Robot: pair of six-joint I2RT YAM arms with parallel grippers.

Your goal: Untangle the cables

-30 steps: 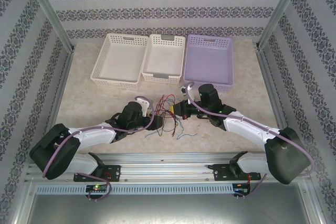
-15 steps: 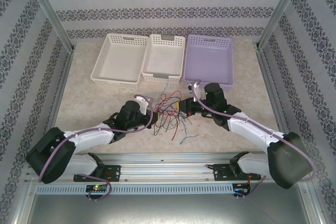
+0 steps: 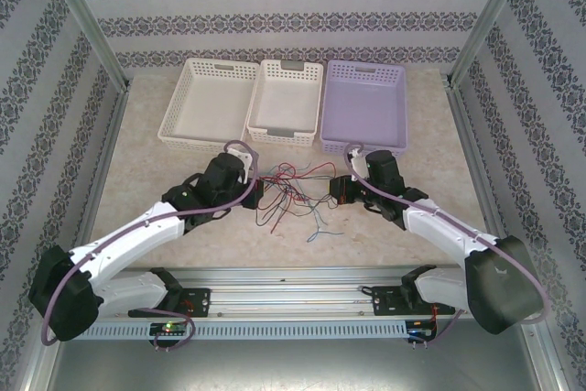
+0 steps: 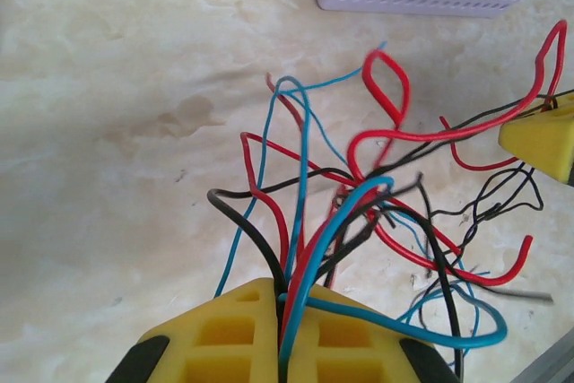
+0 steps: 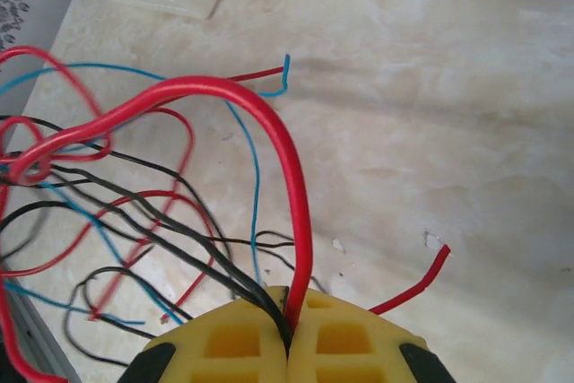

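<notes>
A loose bunch of thin red, teal-blue and black cables (image 3: 293, 191) hangs tangled above the pale, marbled desk (image 3: 137, 171), around its middle, between the two arms and nearer than the row of baskets. The left pincer (image 3: 259, 191) sits at the left end of the bunch. In the left wrist view its yellow, ribbed fingers (image 4: 224, 334) are pressed together with several strands pinched in the seam between them. Teal, red and black strands come out of that seam and fan away from the pincer into loops. The right pincer (image 3: 337, 191) sits at the right end of the bunch, facing the left one, with the tangle spread between the two. In the right wrist view its yellow fingers (image 5: 350, 338) are likewise closed. They clamp a red strand that arches up and over to the left, along with a few black strands that run off to the left. A short red end pokes out just right of those fingers, and farther out a red end and a teal end are close together. Some teal and grey ends trail at the near side of the tangle. Along the far edge stand a white perforated plastic basket (image 3: 206, 103) on the left, a second white basket (image 3: 287, 101) in the middle and a lilac basket (image 3: 364, 107) on the right, side by side and apart from the cables.
</notes>
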